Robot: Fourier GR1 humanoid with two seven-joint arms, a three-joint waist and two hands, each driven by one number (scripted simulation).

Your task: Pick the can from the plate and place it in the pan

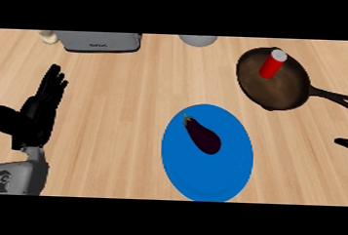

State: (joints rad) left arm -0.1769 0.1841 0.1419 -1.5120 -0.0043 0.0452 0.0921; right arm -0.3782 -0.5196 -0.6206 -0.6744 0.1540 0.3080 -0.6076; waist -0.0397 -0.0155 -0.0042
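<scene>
Nearest, at the lower left, the grey forearm rises to the left robot hand (pixel 31 118), which is spread apart with its black fingers straight and pointing up the light wooden counter (pixel 119 112). It holds nothing and is resting near the edge, well away from the work. Beside it, toward the middle, lies the flat blue round plate (pixel 211 177), carrying only a dark purple aubergine (pixel 203 136) that lies slantwise on its upper half, stem end toward the far left. No can is on the plate. At the right edge, level with the plate, only a small black tip of the right robot hand (pixel 345 143) shows, well apart from everything, and it cannot be told whether it is apart or together. Farther off to the right sits the dark brown round frying pan (pixel 278 94), its black handle pointing toward the right edge, near that hand's side. The red cylindrical can with a white top (pixel 272 64) stands upright inside the pan near its far rim, so the placing looks done. Farthest, along the back edge, stand a grey metal toaster (pixel 102 41) with a faint mark on its face too small to read, a pale grey rounded vessel (pixel 197 40), and a small cream object (pixel 47 36) just beside the toaster.
</scene>
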